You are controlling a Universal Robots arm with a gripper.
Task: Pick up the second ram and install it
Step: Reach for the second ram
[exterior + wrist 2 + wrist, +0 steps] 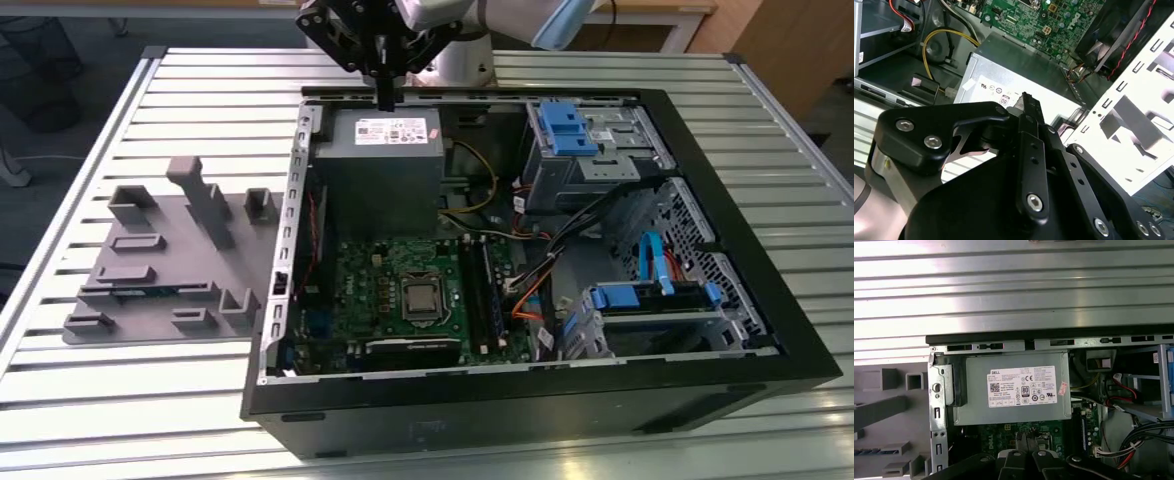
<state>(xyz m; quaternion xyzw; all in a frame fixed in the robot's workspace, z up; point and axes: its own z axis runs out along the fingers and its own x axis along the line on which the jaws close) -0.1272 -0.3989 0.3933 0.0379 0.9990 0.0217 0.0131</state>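
The second ram (144, 291) is a thin blue stick lying in a slot of the grey holder (200, 250) on the table, at the exterior view's left of the open computer case. In the first wrist view the second ram (869, 451) shows as a blue strip in the grey holder (884, 410). My gripper (386, 100) hangs over the far edge of the case, above the grey power supply (378, 150), well away from the ram. Its fingers are shut with nothing between them. The gripper (1021, 444) points down towards the power supply.
The green motherboard (400, 295) lies in the case with long black slot rails (478, 290) beside the processor socket. Blue drive brackets (567, 125) and loose cables fill the case's right part. The black case wall (534, 395) rises at the front. Ribbed metal tabletop (134, 420) surrounds everything.
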